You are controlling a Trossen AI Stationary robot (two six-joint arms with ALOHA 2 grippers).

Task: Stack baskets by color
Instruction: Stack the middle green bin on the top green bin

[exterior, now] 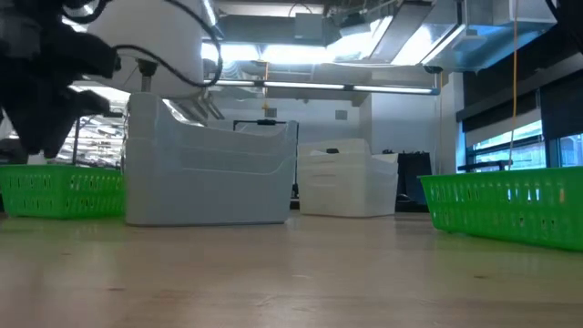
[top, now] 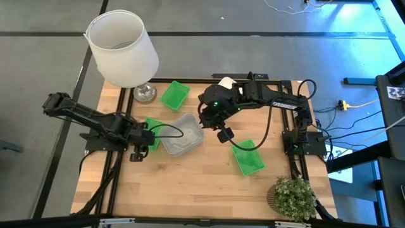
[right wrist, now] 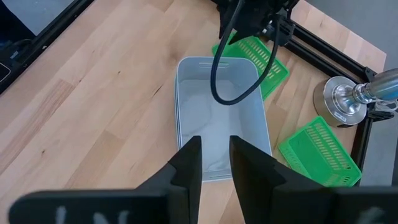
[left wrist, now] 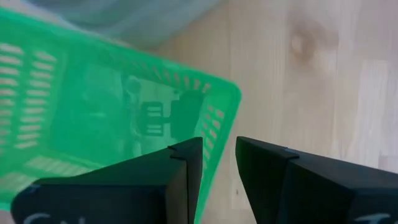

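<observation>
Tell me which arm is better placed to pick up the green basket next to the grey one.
Left. Its end effector is right at that green basket's rim, fingers parted. The right end effector hangs above the grey basket instead.

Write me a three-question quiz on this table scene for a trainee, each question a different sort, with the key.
1. True or false: the plant stands at the same corner of the table as the lamp.
2. How many green baskets show in the high view? A) two B) three C) four
3. Which arm's gripper is over the green one right beside the grey basket?

Key
1. False: the plant and the lamp are at opposite corners.
2. B
3. The left gripper.
</observation>
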